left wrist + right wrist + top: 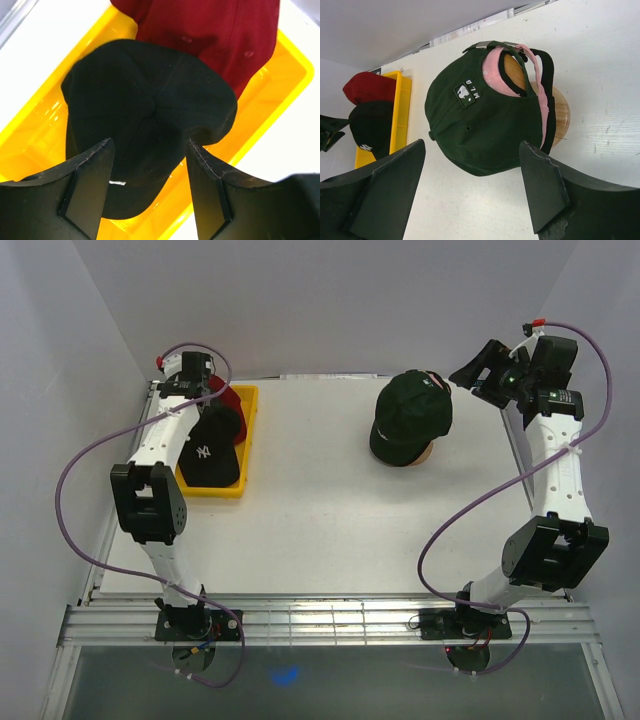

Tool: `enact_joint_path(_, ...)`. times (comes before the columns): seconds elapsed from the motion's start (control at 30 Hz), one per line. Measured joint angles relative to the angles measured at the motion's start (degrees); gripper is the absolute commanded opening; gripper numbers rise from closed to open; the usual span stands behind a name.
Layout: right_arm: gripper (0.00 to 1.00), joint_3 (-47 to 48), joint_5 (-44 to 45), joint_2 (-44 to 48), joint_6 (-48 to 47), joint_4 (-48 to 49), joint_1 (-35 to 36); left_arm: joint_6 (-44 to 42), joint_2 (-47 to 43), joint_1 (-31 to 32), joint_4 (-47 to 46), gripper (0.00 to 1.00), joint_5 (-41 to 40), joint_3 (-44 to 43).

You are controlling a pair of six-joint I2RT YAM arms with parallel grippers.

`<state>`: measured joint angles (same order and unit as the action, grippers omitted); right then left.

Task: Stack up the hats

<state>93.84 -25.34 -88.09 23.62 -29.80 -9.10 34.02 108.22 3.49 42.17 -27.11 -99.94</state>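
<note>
While the left fingers point(95, 175) are hovering wide open and empty over the black cap point(150, 110) and red cap point(215, 35) in the yellow tray point(290, 75), the green cap point(485, 125) is sitting over the pink cap point(492, 80) on the wooden stand point(560, 115), and the right fingers point(390, 185) are gaping empty beside it. By my judgement, two caps are waiting to be stacked.

Two caps in the tray point(250, 440), three on the stand point(561, 114).
The tray lies at the left of the table point(320, 510); inside it, the front cap point(208, 455) partly covers the rear cap point(229, 400). At the right back, the stand carries the inner caps point(495, 82) under the outer cap point(410, 415).
</note>
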Motion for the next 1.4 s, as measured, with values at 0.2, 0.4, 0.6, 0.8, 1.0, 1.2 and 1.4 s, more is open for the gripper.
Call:
enact_joint_path(0.2, 0.80, -0.7, 0.0, 0.0, 0.0, 0.2, 0.2, 0.3, 2.2, -0.1, 0.5, 0.65, 0.8, 0.0)
enact_joint_path(0.4, 0.80, -1.0, 0.0, 0.0, -0.2, 0.1, 0.2, 0.8, 2.9, -0.4, 0.3, 0.52, 1.0, 0.2)
enact_joint_path(0.6, 0.79, -1.0, 0.1, 0.0, -0.3, 0.1, 0.2, 0.1, 2.9, -0.4, 0.2, 0.17, 1.2, 0.2)
enact_joint_path(0.8, 0.79, -1.0, 0.1, 0.0, -0.3, 0.0, 0.2, -1.1, 2.3, -0.4, 0.3, 0.00, 2.1, 0.2)
enact_joint_path(1.0, 0.79, -1.0, 0.3, 0.0, -0.3, 0.0, 0.2, -2.6, -2.0, -0.4, 1.1, 0.00, 4.0, 0.2)
enact_joint_path(1.2, 0.79, -0.9, 0.6, 0.0, -0.3, -0.1, 0.2, -4.0, -9.1, -0.4, 1.7, 0.00, 7.8, -2.8)
enact_joint_path(1.4, 0.78, -0.6, 0.7, 0.0, -0.2, -0.1, 0.2, -5.5, -11.6, 1.1, 2.3, 0.00, 14.5, -12.2)
